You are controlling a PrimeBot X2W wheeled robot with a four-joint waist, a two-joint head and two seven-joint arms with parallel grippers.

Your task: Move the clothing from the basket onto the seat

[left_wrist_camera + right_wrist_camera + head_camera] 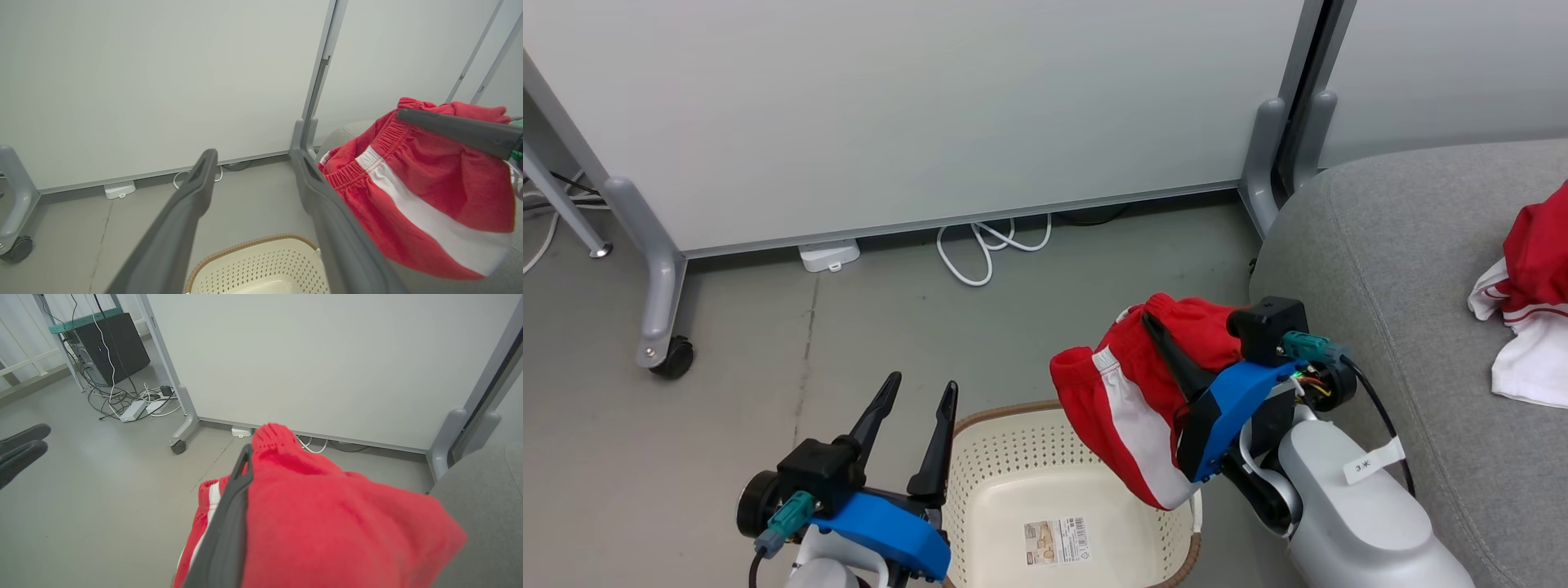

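Observation:
My right gripper [1156,320] is shut on red shorts [1131,400] with a white side stripe, held in the air above the right rim of the basket [1005,465]. The fabric drapes over the fingers; one dark finger [229,514] shows against the cloth [327,522]. The cream perforated basket stands on the floor with only a label sticker [1055,541] inside. My left gripper [923,392] hangs open over the basket's left rim, nothing between its fingers [192,192]. The shorts [425,196] hang to its right. Another red and white garment [1531,302] lies on the grey sofa [1388,269] at right.
A white partition panel [915,106] on grey wheeled feet [658,310] stands behind the basket, with a white cable [984,245] and an adapter [829,255] at its base. A dark box [108,343] and tangled cables [122,400] sit far left. Grey floor [727,384] lies open at left.

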